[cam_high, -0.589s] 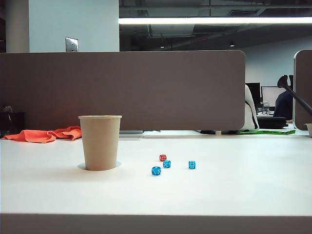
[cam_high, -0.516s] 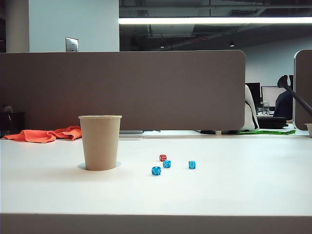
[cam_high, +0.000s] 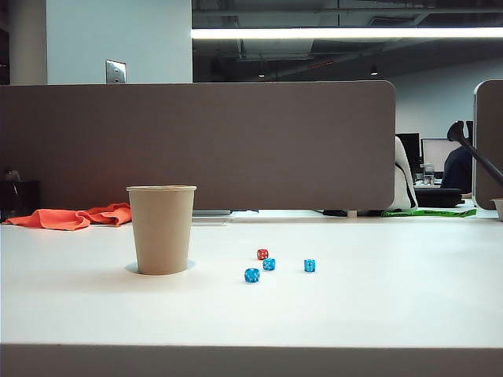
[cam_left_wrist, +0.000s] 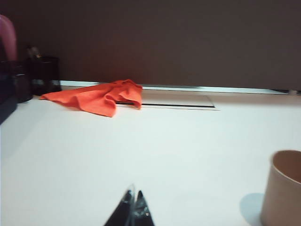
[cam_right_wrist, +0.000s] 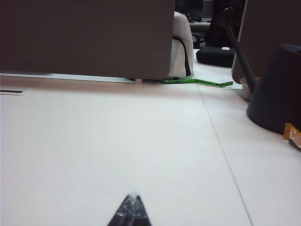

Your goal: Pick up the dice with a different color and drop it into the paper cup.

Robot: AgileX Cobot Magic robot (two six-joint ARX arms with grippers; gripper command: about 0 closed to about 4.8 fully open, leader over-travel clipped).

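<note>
**A:** On the desk (cam_high: 393,314), seen from the exterior view, your target is the red die (cam_high: 262,254). It sits at the far point of the little cluster, with one blue die (cam_high: 269,265) just beside it at about 4 o'clock, another blue die (cam_high: 251,276) nearer the camera at 7 o'clock, and a third (cam_high: 310,265) apart at 3 o'clock.

**B:** And the paper cup (cam_high: 162,229)?

**A:** Upright, at 9 o'clock from the red die, near but clear of it. Its mouth is open and I cannot see inside.

**B:** Where are your hands?

**A:** Neither arm shows in the exterior view. The left hand (cam_left_wrist: 132,209) hovers well above bare desk with its tips pressed together and nothing between them; the cup's wall (cam_left_wrist: 283,188) is off to one side in its camera, and an orange cloth (cam_left_wrist: 96,96) lies beyond. The right hand (cam_right_wrist: 130,210) is closed tight too, holding nothing, over bare desk with no dice in its view.

**B:** So how should you start?

**A:** I'd judge nothing is done yet. Spread the fingers before descending, and come straight down on the red die so the tips straddle it from 9 and 3 o'clock without nudging that neighbouring blue one. It's tiny, so close gently and centred. Lift well above the rim before crossing to the cup, then let go over the middle of the mouth.
</note>
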